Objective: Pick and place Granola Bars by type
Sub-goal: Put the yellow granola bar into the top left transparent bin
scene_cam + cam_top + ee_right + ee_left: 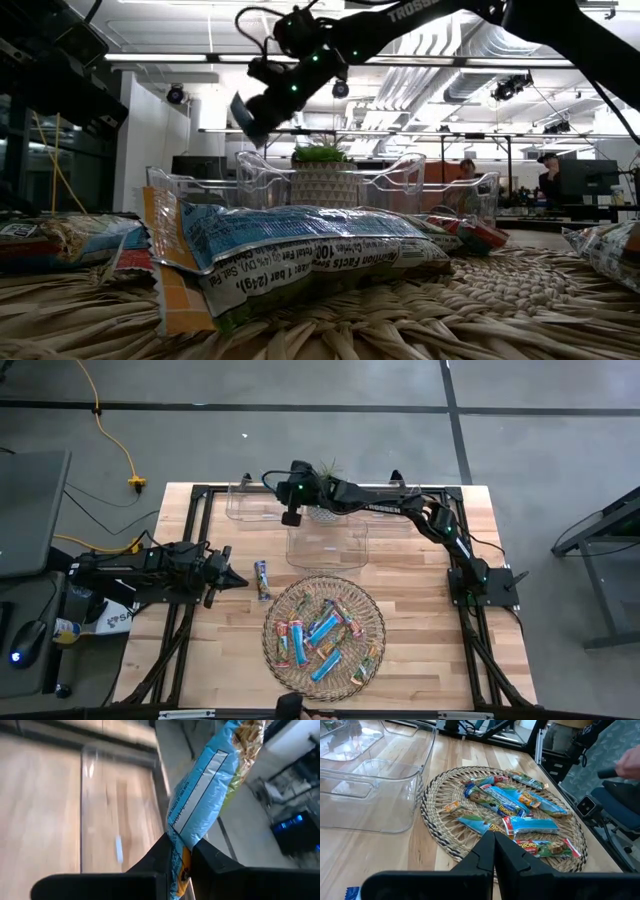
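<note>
We held a blue granola bar [207,790] pinched by one end in the right tool [181,854], its long axis running out past the fingertips. The tool hung above the clear bins [327,540] at the far side of the tabletop [420,650], so release lay below it. Our left tool [494,851], fingers closed and empty, waited near the wicker tray [370,603] of remaining bars [322,628].

Grey concrete floor [540,400] crossed by dark lines, a yellow cable [115,440] trailing; ceiling strip lights [180,58] glow overhead
</note>
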